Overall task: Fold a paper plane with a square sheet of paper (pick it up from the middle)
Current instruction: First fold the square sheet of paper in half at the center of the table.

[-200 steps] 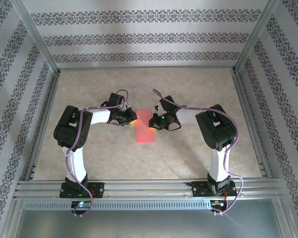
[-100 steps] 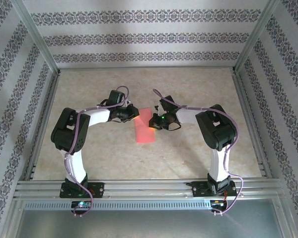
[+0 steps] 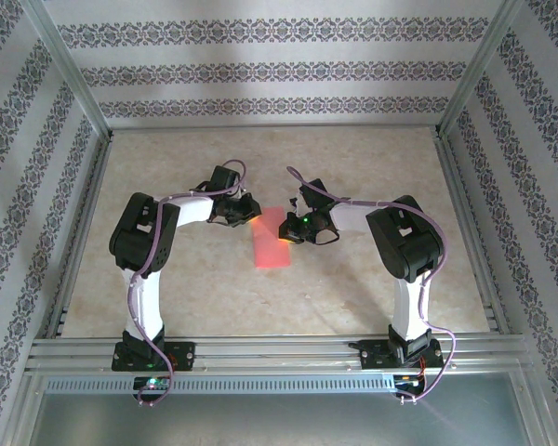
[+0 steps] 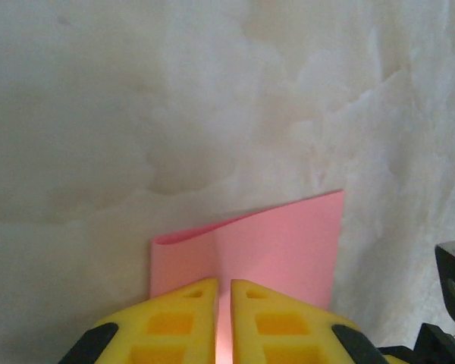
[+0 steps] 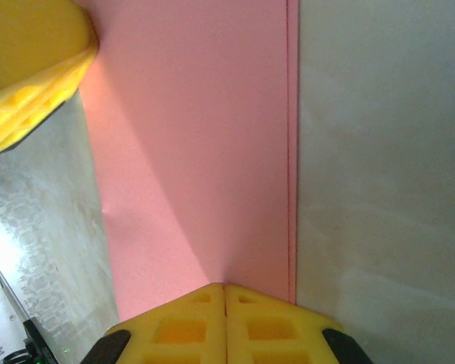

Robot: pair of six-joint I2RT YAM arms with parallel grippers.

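Note:
The square sheet of paper lies folded in half as a pink-red strip on the table's middle. In the left wrist view the paper has a puffed fold along its left side. My left gripper sits at the strip's far left corner. Its jaws are shut to a thin slit over the paper, with pink showing in the slit. My right gripper is shut, tips down on the paper near its right edge, where two layers lie slightly offset.
The marbled beige tabletop is bare around the paper. Metal frame rails run along the near edge, and patterned walls stand on three sides. My left finger shows in the right wrist view's upper left corner.
My left arm's elbow has swung up and inward, and its gripper has shifted slightly farther back along the paper's far end. The right arm and the paper stay put.

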